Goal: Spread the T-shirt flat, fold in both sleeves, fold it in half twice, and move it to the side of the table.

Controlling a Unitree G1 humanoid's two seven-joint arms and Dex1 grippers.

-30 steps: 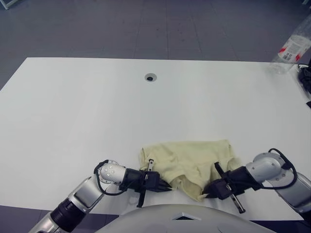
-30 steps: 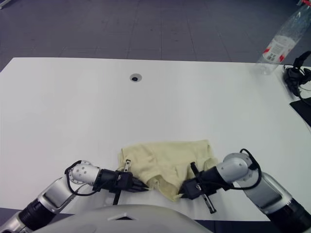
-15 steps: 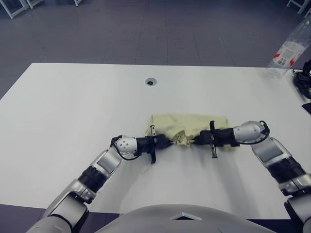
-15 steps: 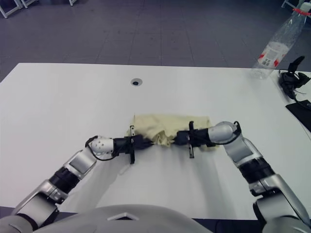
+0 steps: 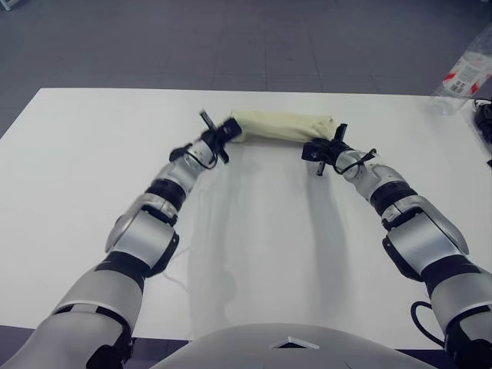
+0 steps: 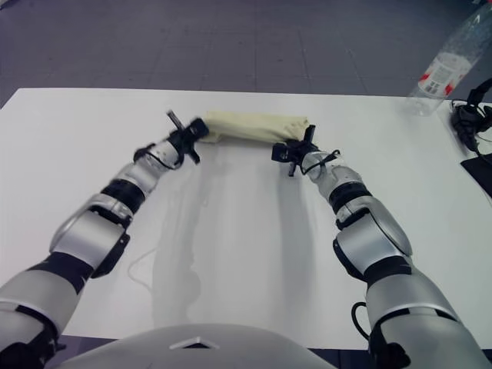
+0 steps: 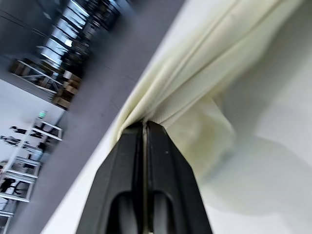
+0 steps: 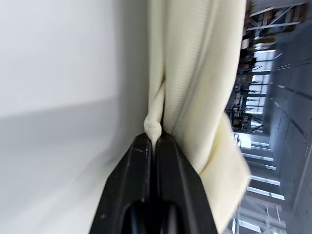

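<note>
Table (image 5: 92, 154) white against grey floor (image 5: 231, 38)

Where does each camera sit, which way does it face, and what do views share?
Left eye view: on the head, facing forward and down over the table; both arms, left gripper, right gripper.
Right eye view: same head, same scene, shifted sideways.
Left wrist view: left wrist, along its shut fingers gripping the T-shirt.
Right wrist view: right wrist, along its shut fingers, same T-shirt.
</note>
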